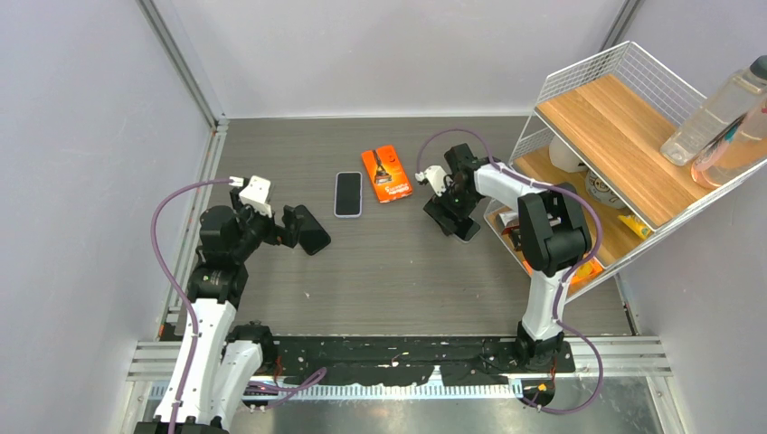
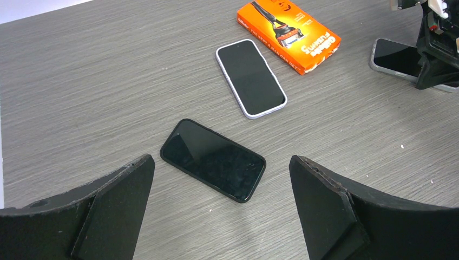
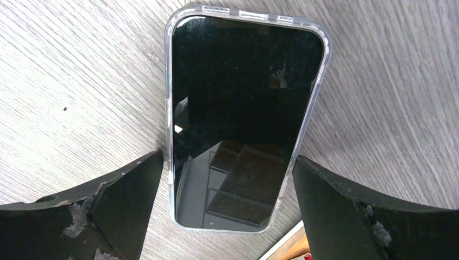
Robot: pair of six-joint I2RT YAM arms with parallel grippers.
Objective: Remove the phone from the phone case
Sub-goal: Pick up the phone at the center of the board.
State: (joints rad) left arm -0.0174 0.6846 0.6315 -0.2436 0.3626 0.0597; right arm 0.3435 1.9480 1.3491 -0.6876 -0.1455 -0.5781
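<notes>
Right gripper (image 3: pixel 226 162) is spread wide and empty, straddling the near end of the glossy clear-cased phone (image 3: pixel 241 108), which lies flat on the grey woodgrain table (image 3: pixel 70 81). From the top that phone is mostly hidden under the gripper. Left gripper (image 2: pixel 221 162) is also wide and empty, over a black-cased phone (image 2: pixel 212 159), with a white-rimmed phone (image 2: pixel 251 77) and an orange cardboard box (image 2: pixel 289 33) beyond.

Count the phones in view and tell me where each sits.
3. A black-cased one lies before the left gripper, a white-cased one mid-table beside the orange box, a clear-cased one under the right gripper. The shelf may hide others.
</notes>
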